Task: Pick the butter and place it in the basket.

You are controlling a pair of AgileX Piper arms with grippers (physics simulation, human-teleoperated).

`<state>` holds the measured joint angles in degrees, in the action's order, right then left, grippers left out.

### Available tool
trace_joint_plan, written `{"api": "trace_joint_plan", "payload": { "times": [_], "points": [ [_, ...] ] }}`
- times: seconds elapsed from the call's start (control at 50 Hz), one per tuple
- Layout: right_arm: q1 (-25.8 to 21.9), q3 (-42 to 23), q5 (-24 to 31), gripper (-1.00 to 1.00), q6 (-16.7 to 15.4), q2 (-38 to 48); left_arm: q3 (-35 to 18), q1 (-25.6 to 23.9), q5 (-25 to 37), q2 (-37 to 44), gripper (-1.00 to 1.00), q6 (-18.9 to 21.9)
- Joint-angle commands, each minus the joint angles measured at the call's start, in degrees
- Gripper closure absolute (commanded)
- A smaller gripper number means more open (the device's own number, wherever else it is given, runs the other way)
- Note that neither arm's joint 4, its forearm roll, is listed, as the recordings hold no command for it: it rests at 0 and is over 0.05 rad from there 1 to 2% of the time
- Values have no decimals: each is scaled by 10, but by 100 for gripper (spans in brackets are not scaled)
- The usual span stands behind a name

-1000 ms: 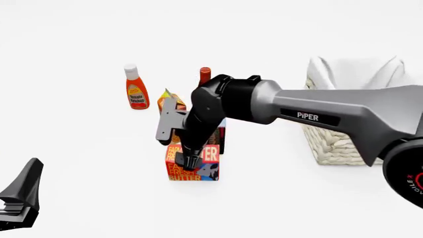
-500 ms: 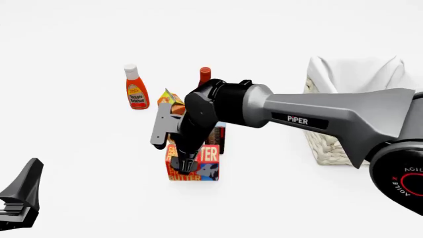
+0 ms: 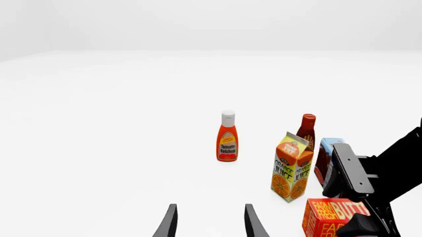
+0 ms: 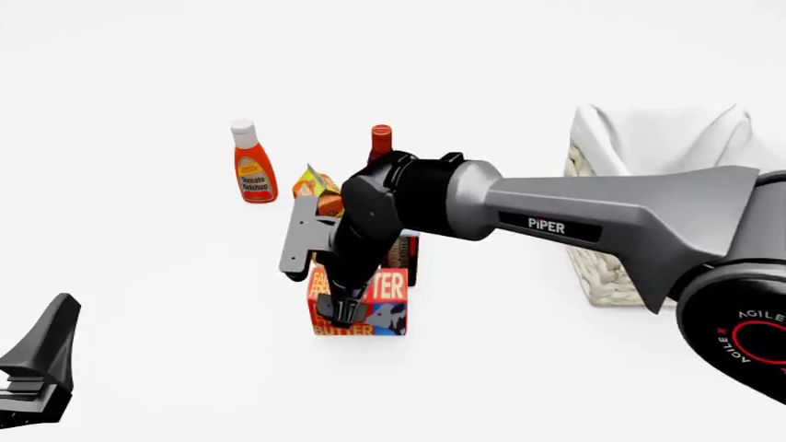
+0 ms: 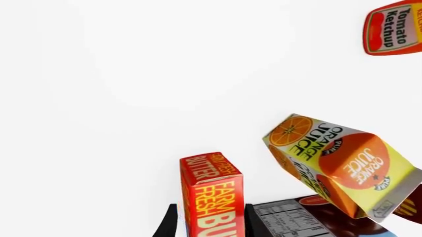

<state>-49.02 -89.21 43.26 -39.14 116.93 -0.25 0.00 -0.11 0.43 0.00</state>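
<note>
- Reaching in from the right and pointing steeply down at the small red-and-orange butter box lettered "FARM FRESH BUTTER": right hand, dark fingers straddling the box on either side in the right wrist view.
- Not possible to tell from these views whether the fingers are pressing the box or only bracketing it.
- Standing upright on the white tabletop, directly under the right hand: the butter box.
- Standing just behind the right hand: yellow-and-orange gable-topped orange juice carton, dark brown-and-blue box beside it, and a dark red bottle with a red cap further back.
- Standing further behind and to the left of the right hand: orange tomato ketchup bottle with a white cap.
- Sitting well to the right of the right hand, partly hidden by the arm: large pale woven wicker basket with white cloth lining.
- Resting low and well apart to the left: left hand, fingers spread and gripping nothing.
</note>
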Motion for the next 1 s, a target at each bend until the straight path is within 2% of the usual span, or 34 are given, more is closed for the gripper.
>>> {"api": "trace_joint_plan", "payload": {
  "times": [0.02, 0.58, 1.0],
  "points": [
    [1, 0, -1, -100, -2, 3, 0, 0, 0, 0, -100, 0],
    [13, 4, -2, -100, -18, -2, 0, 0, 0, 0, -100, 0],
    [12, 0, -3, -100, -18, 6, 0, 0, 0, 0, -100, 0]
  ]
}}
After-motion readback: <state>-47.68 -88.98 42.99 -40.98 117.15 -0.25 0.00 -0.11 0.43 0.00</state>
